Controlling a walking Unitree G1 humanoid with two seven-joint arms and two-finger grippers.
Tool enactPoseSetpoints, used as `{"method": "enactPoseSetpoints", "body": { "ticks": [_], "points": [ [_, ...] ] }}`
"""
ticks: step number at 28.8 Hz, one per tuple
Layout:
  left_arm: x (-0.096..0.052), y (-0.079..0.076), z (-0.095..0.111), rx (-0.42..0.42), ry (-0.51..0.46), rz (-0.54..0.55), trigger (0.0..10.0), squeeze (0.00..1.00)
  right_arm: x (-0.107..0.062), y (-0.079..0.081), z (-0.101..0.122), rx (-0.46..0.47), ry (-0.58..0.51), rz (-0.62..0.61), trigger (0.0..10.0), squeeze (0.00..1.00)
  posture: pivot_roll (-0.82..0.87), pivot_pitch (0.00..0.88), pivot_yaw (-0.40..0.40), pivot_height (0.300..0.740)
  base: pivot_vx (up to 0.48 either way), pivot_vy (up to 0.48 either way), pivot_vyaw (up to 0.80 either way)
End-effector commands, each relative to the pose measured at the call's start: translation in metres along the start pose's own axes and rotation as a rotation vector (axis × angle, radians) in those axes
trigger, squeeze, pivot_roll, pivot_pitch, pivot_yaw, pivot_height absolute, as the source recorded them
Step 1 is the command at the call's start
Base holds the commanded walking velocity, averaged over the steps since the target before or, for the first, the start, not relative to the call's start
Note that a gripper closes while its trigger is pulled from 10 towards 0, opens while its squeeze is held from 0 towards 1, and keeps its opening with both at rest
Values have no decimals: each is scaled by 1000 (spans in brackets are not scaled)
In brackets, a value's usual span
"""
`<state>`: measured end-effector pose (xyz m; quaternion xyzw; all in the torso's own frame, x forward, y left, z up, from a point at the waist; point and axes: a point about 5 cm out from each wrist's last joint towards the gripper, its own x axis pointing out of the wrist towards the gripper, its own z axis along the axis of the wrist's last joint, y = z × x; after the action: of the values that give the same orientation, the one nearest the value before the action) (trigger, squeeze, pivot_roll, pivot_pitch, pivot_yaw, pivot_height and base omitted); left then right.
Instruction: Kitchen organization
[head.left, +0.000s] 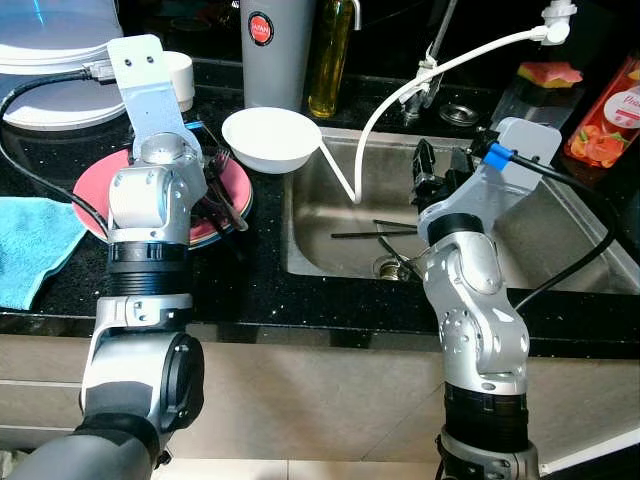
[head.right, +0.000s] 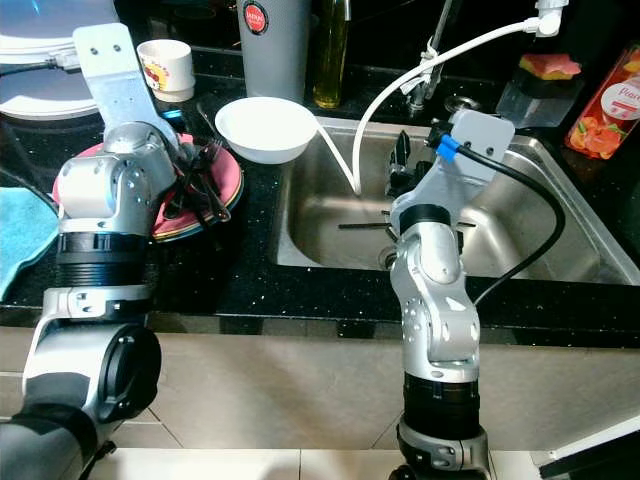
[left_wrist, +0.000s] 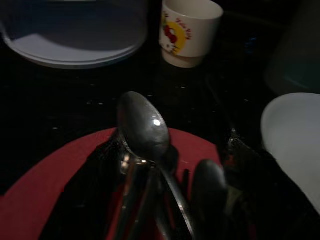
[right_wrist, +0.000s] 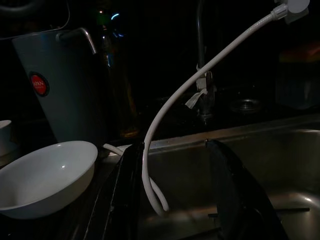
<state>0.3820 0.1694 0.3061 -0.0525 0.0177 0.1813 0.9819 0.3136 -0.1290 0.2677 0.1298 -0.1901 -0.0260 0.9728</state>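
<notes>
1. The left gripper (left_wrist: 165, 210) sits low over the round red plate (head.left: 100, 190) on the black speckled surface (head.left: 260, 290). Its fingers are open around a bundle of silver cutlery, with a shiny steel spoon (left_wrist: 142, 125) sticking out ahead of them.

2. The red plate lies just left of the steel sink basin (head.left: 560, 250). A white ceramic bowl (head.left: 270, 138) rests on the surface at the basin's far-left corner, beside the plate.

3. The right gripper (right_wrist: 175, 200) hovers over the basin with its fingers spread apart and nothing between them; a white flexible hose (head.left: 400, 95) hangs in front of it.

4. Dark chopstick-like sticks (head.left: 375, 232) lie on the basin floor near the drain, and are probably next to collect.

5. The step in hand looks like setting or lifting the cutlery at the plate. To do it well, keep the bundle level so that no piece slips out, and move straight up or down clear of the bowl's rim.

6. The right arm should steer around the hose when it goes down for the sticks.
</notes>
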Motion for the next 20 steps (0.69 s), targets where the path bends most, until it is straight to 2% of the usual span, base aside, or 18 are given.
{"method": "enactPoseSetpoints", "body": {
  "ticks": [1,7,11,12,13,16,20],
  "points": [
    [2,5,-3,25,13,29,10000,0,1,-1,-1,1,11,3,10000,0,171,56,-82,740,0,0,0],
    [4,9,-10,10,63,75,10000,0,1,-1,-1,1,12,0,10000,0,170,58,-80,740,0,0,0],
    [6,15,-17,45,104,155,10000,0,0,-1,-2,0,13,0,10000,0,171,61,-79,740,0,0,0],
    [7,17,-20,93,129,200,10000,0,0,-1,-2,1,14,0,10000,0,172,63,-80,740,0,0,0],
    [7,17,-20,93,129,200,10000,0,0,-1,-2,1,14,0,10000,0,172,63,-80,740,0,0,0],
    [11,25,-25,324,210,364,10000,0,0,-1,-2,1,16,0,10000,0,172,64,-81,740,0,0,0],
    [11,28,-29,383,254,403,10000,0,0,0,-2,2,16,0,10000,0,167,68,-84,740,0,0,0]
  ]
}}
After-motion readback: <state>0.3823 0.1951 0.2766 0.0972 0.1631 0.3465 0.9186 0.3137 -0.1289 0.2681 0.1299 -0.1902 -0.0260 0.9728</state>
